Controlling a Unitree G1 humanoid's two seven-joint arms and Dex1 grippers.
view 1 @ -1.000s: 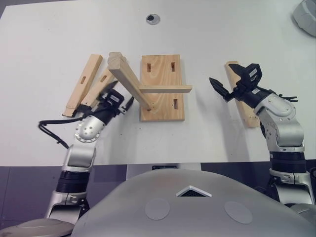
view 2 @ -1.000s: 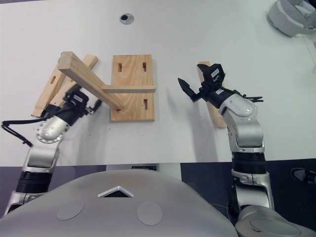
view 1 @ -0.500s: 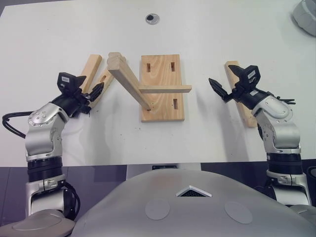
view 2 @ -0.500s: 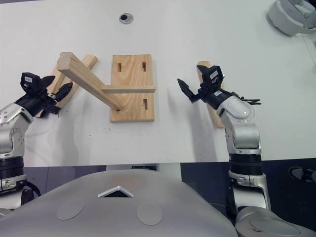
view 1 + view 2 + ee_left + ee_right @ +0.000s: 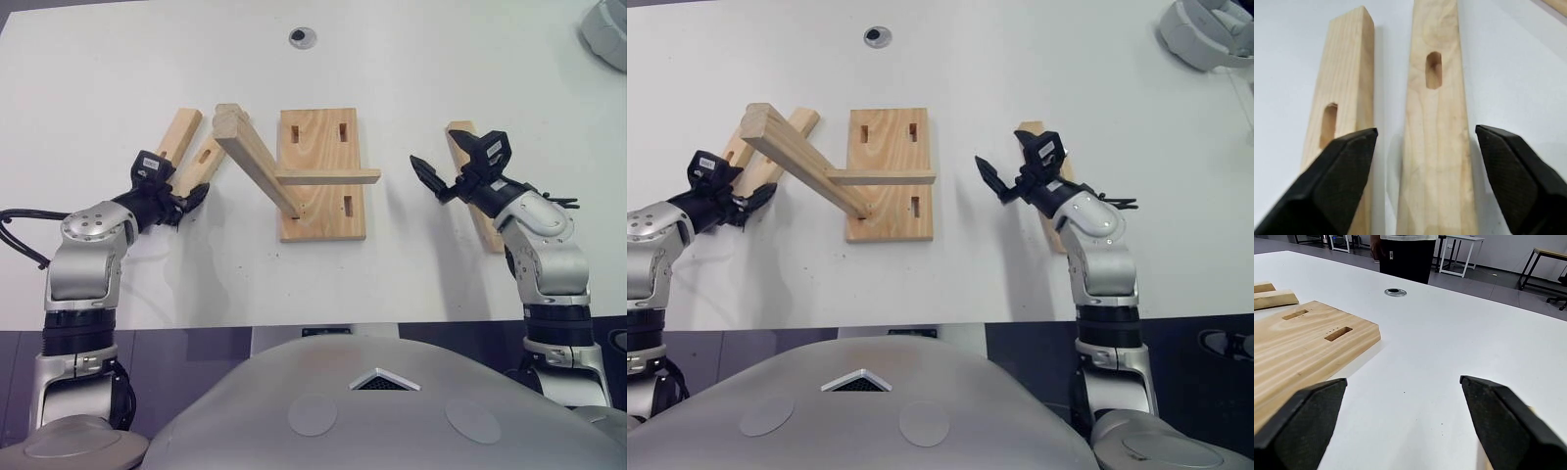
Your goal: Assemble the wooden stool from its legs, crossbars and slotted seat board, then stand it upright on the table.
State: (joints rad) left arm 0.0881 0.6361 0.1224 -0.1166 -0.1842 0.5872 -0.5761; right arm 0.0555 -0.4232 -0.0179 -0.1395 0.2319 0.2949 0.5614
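Left wrist view shows our left gripper point(image 5: 1425, 129) wide open, jaws straddling one slotted stool leg point(image 5: 1436, 161) that lies flat on the white table point(image 5: 1508, 73), with a second loose leg point(image 5: 1347, 68) just beside it. From the head we see the seat board point(image 5: 323, 220) flat mid-table, a tilted leg point(image 5: 250, 157) planted in it, and a crossbar point(image 5: 333, 177) joined to that leg. Our right gripper point(image 5: 438, 147) hangs open, gripping nothing, near another leg point(image 5: 490, 230).

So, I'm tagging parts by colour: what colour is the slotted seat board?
The seat board is pale, unpainted wood with visible grain; the right wrist view shows it best.
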